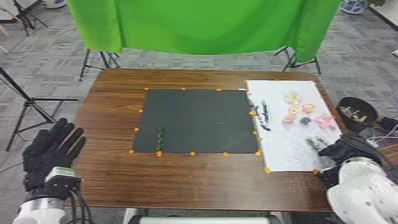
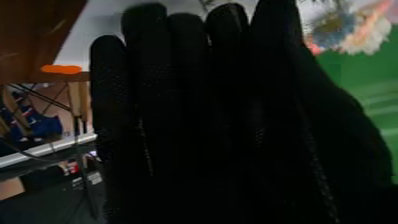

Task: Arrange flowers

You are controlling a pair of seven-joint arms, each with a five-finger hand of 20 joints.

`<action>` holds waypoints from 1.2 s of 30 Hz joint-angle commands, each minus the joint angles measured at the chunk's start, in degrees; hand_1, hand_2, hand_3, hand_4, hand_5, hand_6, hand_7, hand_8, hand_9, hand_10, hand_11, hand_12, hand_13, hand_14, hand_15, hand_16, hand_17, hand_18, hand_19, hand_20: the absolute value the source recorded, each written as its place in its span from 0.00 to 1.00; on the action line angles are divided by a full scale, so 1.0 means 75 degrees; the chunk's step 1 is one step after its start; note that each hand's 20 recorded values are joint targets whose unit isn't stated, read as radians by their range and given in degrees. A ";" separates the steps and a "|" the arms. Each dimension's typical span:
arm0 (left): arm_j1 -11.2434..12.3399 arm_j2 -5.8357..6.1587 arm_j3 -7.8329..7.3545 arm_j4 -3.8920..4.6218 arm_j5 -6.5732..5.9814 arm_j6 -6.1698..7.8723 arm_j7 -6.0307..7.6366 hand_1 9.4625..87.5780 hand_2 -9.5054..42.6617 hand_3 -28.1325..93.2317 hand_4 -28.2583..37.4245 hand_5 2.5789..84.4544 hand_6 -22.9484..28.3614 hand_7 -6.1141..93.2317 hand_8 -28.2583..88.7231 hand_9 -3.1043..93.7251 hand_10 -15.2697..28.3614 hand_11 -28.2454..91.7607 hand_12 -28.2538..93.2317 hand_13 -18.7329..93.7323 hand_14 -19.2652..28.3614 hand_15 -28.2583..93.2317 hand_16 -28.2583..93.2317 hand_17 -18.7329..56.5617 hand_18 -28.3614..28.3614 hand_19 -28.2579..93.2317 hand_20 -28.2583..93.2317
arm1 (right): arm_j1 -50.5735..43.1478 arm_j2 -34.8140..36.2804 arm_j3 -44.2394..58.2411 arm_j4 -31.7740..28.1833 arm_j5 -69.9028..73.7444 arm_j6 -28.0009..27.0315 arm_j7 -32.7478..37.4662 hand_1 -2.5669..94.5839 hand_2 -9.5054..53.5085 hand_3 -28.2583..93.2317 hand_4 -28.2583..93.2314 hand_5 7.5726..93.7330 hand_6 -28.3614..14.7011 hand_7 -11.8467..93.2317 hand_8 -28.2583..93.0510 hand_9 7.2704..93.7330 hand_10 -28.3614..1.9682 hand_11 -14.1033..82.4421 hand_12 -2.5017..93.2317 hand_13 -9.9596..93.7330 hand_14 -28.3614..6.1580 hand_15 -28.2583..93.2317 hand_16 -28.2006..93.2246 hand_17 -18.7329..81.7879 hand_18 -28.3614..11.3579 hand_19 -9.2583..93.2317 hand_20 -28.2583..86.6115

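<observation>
In the head view, the robot's left hand (image 1: 53,150) is open beside the table (image 1: 115,172), fingers straight. The right hand (image 1: 349,148) is at the white sheet's (image 1: 291,161) near right corner, just beside a pale green sprig (image 1: 314,143). Past the sprig, farther from that hand, lie a blue flower (image 1: 306,120), pink flowers (image 1: 325,121) and a pale yellow one (image 1: 291,98). A green stem (image 1: 160,138) lies on the dark mat (image 1: 195,120), well apart from both hands.

In the right wrist view, the right hand is open, its fingers extended; the blue flower and a cream bloom (image 2: 365,41) appear beyond it.
</observation>
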 commanded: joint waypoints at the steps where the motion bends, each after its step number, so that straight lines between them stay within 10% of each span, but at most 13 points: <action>1: 0.0141 -0.0080 0.0036 -0.0064 -0.0063 -0.0009 -0.0057 0.24 0.52 0.84 0.00 0.47 0.64 0.24 0.16 0.36 0.71 0.45 0.32 0.38 0.75 0.56 0.16 0.16 0.75 0.54 0.30 | -0.0220 0.0047 -0.0019 -0.0126 -0.0313 0.0457 -0.0383 0.62 0.00 0.80 0.00 0.82 0.64 0.51 0.29 0.94 0.57 0.21 0.38 0.79 0.60 0.44 0.52 0.47 0.24 0.74 0.42; 18: 0.0258 -0.0007 -0.0006 -0.0135 -0.0043 0.0001 -0.0032 0.24 0.52 0.84 0.00 0.47 0.64 0.24 0.16 0.36 0.71 0.45 0.32 0.38 0.75 0.56 0.16 0.16 0.75 0.54 0.30 | 0.1400 0.0411 -0.1686 -0.1153 -0.0272 0.1400 -0.1150 0.59 0.00 0.86 0.00 0.83 0.63 0.56 0.27 0.96 0.57 0.22 0.40 0.81 0.60 0.44 0.56 0.47 0.23 0.76 0.44; 36: -0.0232 0.0187 0.0394 0.0016 0.0119 0.0056 -0.0531 0.23 0.52 0.84 0.00 0.48 0.64 0.24 0.16 0.36 0.71 0.45 0.32 0.38 0.75 0.56 0.16 0.16 0.75 0.54 0.30 | 0.5130 -0.2269 -0.5899 0.1577 -0.0558 -0.0085 -0.0511 0.49 0.00 0.93 0.08 0.76 0.63 0.64 0.33 0.94 0.56 0.29 0.47 0.79 0.46 0.57 0.51 0.46 0.13 0.78 0.45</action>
